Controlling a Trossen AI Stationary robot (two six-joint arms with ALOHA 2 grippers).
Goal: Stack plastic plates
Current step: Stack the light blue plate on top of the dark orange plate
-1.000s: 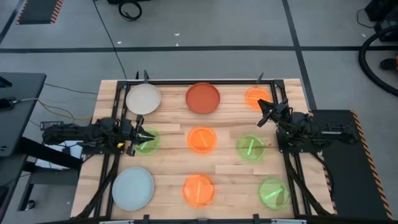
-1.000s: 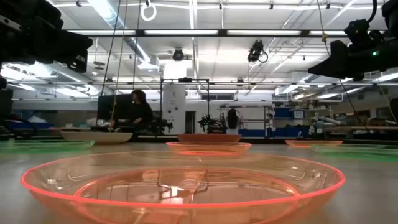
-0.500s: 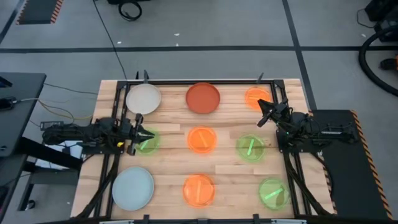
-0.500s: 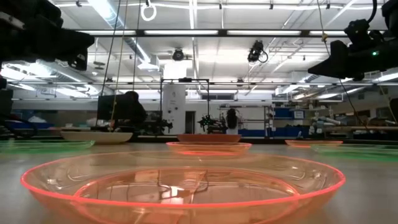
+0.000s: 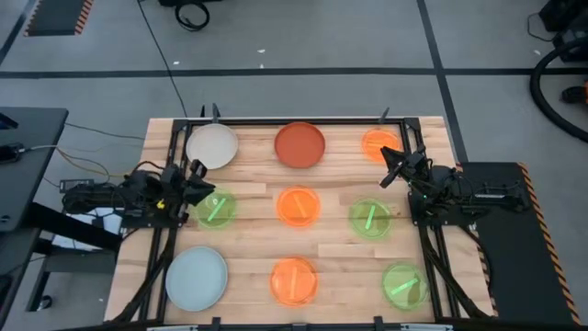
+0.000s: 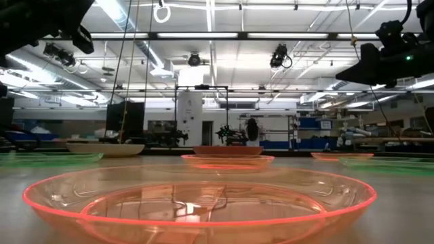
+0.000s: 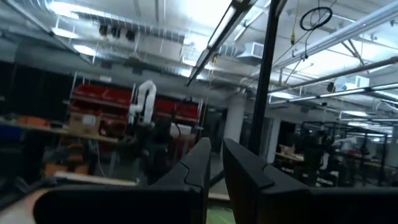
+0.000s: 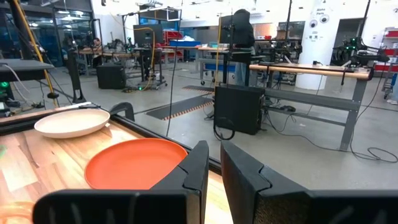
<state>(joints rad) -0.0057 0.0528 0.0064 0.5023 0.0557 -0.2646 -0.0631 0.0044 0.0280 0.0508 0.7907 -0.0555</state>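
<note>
Nine plastic plates lie unstacked in a three-by-three grid on the wooden desk [image 5: 248, 234] as both arms hover at its sides. The far row holds the off-white plate [image 5: 212, 146], the rust-red plate [image 5: 300, 144] and an orange plate [image 5: 378, 143]; the middle row a green plate [image 5: 216, 209], an orange plate [image 5: 298, 206] and a green plate [image 5: 370, 219]; the near row the pale blue plate [image 5: 197, 278], an orange plate [image 5: 293, 281] and a green plate [image 5: 403, 284].

The left gripper [image 5: 195, 182] hangs between the off-white plate and the green plate at the desk's left edge, tilted up toward the ceiling in its wrist view, jaws nearly together. The right gripper [image 5: 390, 168] waits above the right edge near the far orange plate, jaws likewise almost closed.

No plate is held, so stacking looks barely begun. A clean first pick likely calls for spreading the jaws, coming down over a rim, and pinching the thin edge squarely so the slick, shallow plastic does not slide.
</note>
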